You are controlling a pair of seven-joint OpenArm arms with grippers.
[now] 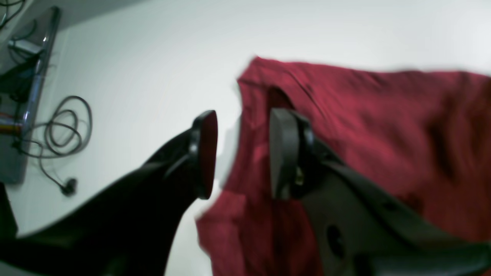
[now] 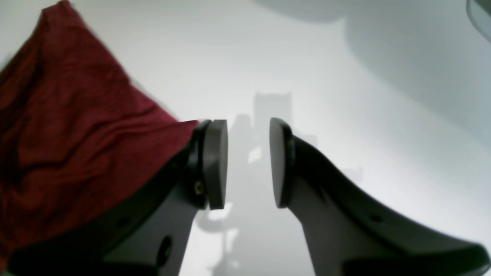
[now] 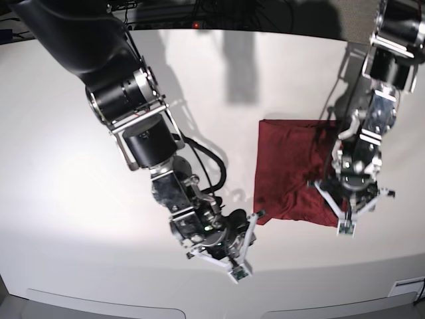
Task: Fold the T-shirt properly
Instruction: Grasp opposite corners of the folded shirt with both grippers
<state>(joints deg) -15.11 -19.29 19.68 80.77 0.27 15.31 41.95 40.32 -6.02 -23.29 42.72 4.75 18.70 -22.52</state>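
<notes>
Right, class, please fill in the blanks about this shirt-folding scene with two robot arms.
1. The shirt on the white table is dark ____.
2. The right gripper holds ____ between its pads.
3. Both grippers' jaws are ____.
4. In the left wrist view, the left gripper hangs over the shirt's ____.

Missing words: red; nothing; open; edge

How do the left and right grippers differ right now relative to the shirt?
The left gripper hangs over the T-shirt, one of its fingers above the red cloth and the other over bare table; the right gripper has only table between its fingers, the shirt lying off to one side. In the base view the left sits at the shirt's right edge, the right near its lower left corner. Both are open and hold nothing.
</notes>
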